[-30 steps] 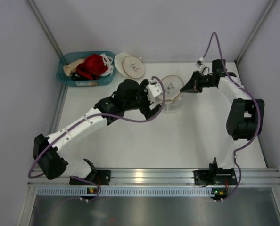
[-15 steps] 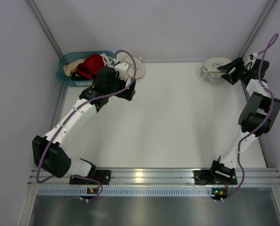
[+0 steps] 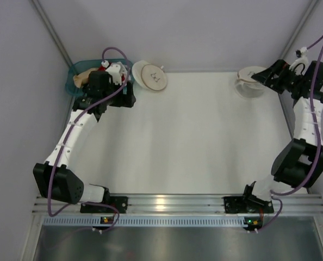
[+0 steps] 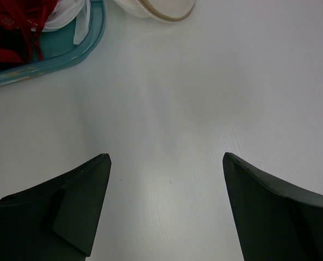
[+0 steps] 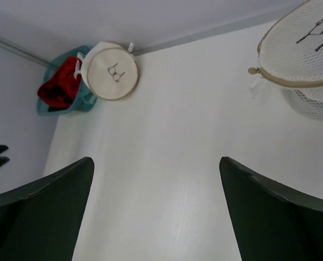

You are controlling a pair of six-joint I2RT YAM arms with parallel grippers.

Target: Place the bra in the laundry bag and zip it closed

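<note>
the left gripper (image 4: 164, 159) gapes empty beside the teal plastic basket (image 4: 93, 30), the right gripper (image 5: 156, 162) likewise near the round mesh laundry bag (image 5: 300, 51) (lid ajar, tan-zipped).

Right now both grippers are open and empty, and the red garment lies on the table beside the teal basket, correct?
Not quite: the red garment lies inside the teal basket, not on the table beside it; the left wrist view shows this. The left gripper and right gripper are open and empty.
</note>
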